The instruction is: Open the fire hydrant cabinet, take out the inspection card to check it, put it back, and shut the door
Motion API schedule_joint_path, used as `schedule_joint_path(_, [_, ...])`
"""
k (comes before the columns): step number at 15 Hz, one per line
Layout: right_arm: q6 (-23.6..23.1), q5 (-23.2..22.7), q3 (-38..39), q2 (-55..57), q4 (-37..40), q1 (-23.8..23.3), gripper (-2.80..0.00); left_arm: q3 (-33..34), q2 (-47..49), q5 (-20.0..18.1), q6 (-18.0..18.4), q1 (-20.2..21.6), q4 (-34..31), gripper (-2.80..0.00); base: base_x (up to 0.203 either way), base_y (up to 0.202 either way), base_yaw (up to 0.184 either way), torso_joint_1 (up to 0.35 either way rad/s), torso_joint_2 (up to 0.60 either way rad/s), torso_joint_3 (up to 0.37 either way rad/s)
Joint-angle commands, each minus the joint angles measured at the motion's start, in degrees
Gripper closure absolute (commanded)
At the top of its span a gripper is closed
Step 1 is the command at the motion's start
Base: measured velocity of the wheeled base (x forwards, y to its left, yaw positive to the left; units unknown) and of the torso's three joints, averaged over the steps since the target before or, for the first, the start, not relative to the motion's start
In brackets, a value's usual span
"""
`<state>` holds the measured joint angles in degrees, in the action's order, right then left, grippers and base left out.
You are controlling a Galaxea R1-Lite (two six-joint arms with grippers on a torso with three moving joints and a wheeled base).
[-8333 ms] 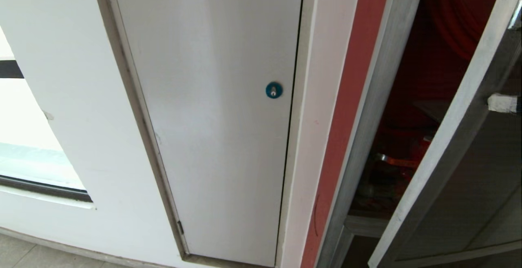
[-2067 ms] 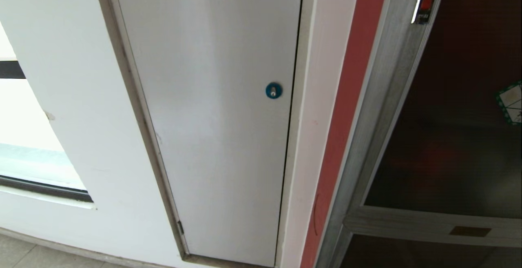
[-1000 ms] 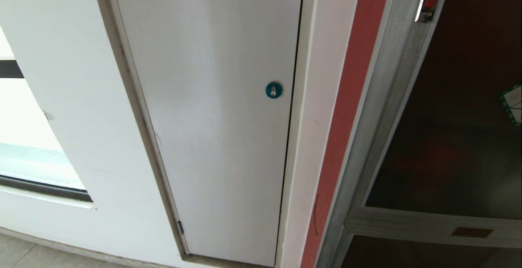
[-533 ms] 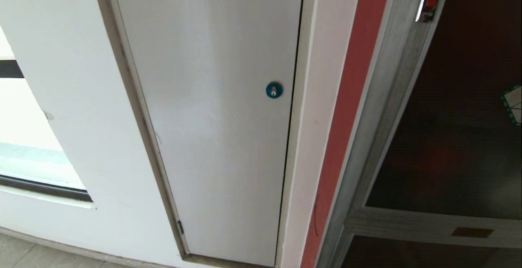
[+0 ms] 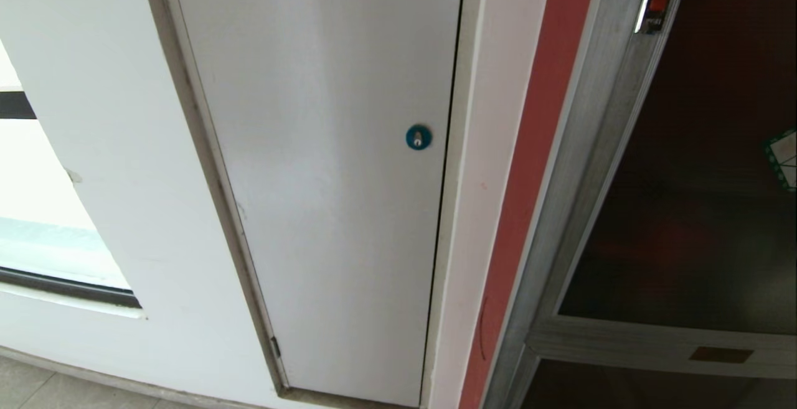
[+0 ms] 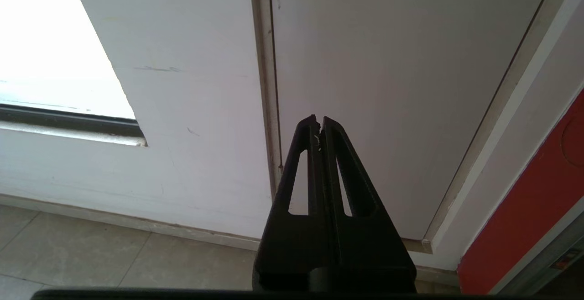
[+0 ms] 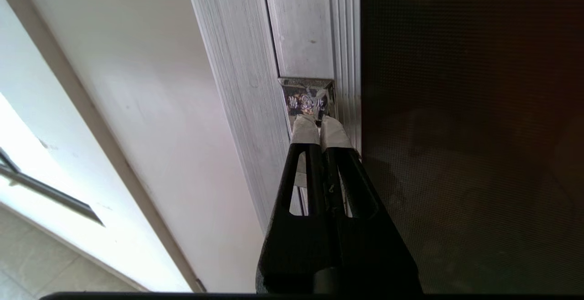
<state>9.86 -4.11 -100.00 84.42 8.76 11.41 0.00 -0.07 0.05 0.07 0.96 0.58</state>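
The fire hydrant cabinet's brushed silver frame (image 5: 579,178) stands at the right of the head view. Its door (image 5: 697,210), a dark tinted pane, lies flush in that frame, with the red-marked latch (image 5: 654,4) near the top and a green-bordered sticker (image 5: 786,159) at the right edge. In the right wrist view my right gripper (image 7: 318,124) is shut and empty. Its white-taped tips are right at the shiny latch plate (image 7: 308,97), between the frame (image 7: 237,85) and the glass (image 7: 456,131); I cannot tell if they touch. The inspection card is hidden. My left gripper (image 6: 318,122) is shut, parked low.
A plain white panel (image 5: 324,178) with a round blue lock (image 5: 418,137) fills the middle of the wall, with a red strip (image 5: 529,166) between it and the cabinet. A window opening (image 5: 37,241) is at the left. Tiled floor (image 6: 91,254) lies below the left gripper.
In the oldest frame the door stood open with the red interior showing; now it lies shut in its frame. Over the last second a dark shape has come into the top right corner of the head view; nothing else there has shifted.
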Motion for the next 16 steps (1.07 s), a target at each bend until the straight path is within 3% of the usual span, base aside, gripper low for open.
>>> schedule_joint_path(1, [-0.02,-0.81,-0.02,0.39,0.29,-0.07,0.0,0.26,0.0,0.08,-0.03,0.01,0.04,0.0,0.0,0.0,0.0,0.0,0.0,0.0])
schedule_joint_path(6, [0.92,-4.69,-2.41,0.43,0.72,-0.45,0.0,0.26,0.07,0.05,0.01,0.0,0.04,0.0,0.0,0.0,0.0,0.0,0.0,0.0])
schedule_joint_path(12, [9.09,-13.6,-12.41,4.56,10.77,-5.76,0.0,0.26,0.07,0.04,0.01,0.0,0.04,0.0,0.0,0.0,0.0,0.0,0.0,0.0])
schedule_joint_path(14, [9.61,-16.75,-12.41,4.73,12.09,-5.96,0.0,0.26,0.07,0.04,0.01,0.01,0.04,0.0,0.0,0.0,0.0,0.0,0.0,0.0])
schedule_joint_path(16, [9.65,-17.0,-12.41,4.87,12.15,-5.96,0.0,0.26,0.0,0.04,0.01,0.04,0.04,0.0,0.0,0.0,0.0,0.0,0.0,0.0])
